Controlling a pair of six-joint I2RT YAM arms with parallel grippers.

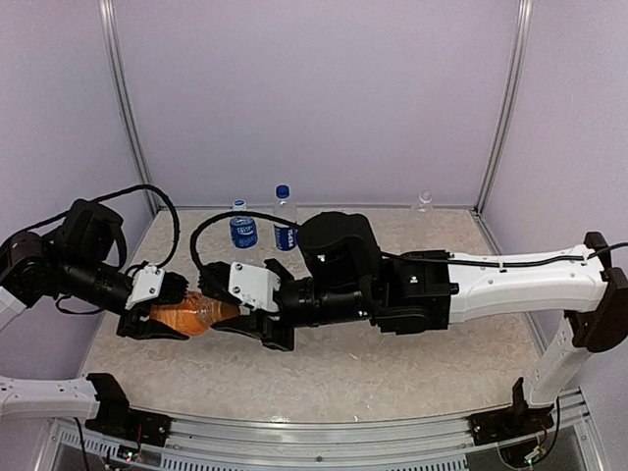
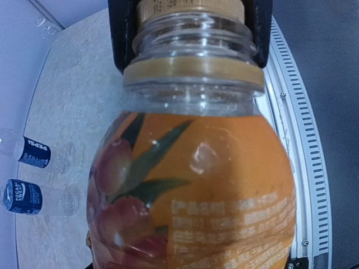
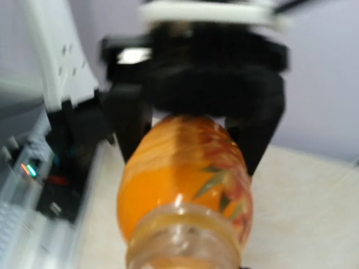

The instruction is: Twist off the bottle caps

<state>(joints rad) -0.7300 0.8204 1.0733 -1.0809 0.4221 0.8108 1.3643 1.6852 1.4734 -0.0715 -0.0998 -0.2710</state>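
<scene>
The short bottle of orange liquid (image 1: 188,315) lies level above the table, held between both arms. My left gripper (image 1: 157,316) is shut on its body; in the left wrist view the bottle (image 2: 196,190) fills the frame and hides my fingers. My right gripper (image 1: 235,316) is shut on the orange-brown cap (image 2: 190,7), with its black fingers (image 2: 122,33) on either side of the cap. Bare neck threads (image 2: 193,39) show between the cap and the collar ring. The right wrist view shows the bottle (image 3: 179,174) and the left fingers (image 3: 132,131); the cap is out of frame there.
Two clear bottles with dark blue labels (image 1: 242,228) (image 1: 285,224) stand at the back of the table, the right one with a blue cap (image 1: 283,191). A small clear unlabelled bottle (image 1: 424,201) stands by the back wall on the right. A metal rail (image 1: 324,437) runs along the near edge.
</scene>
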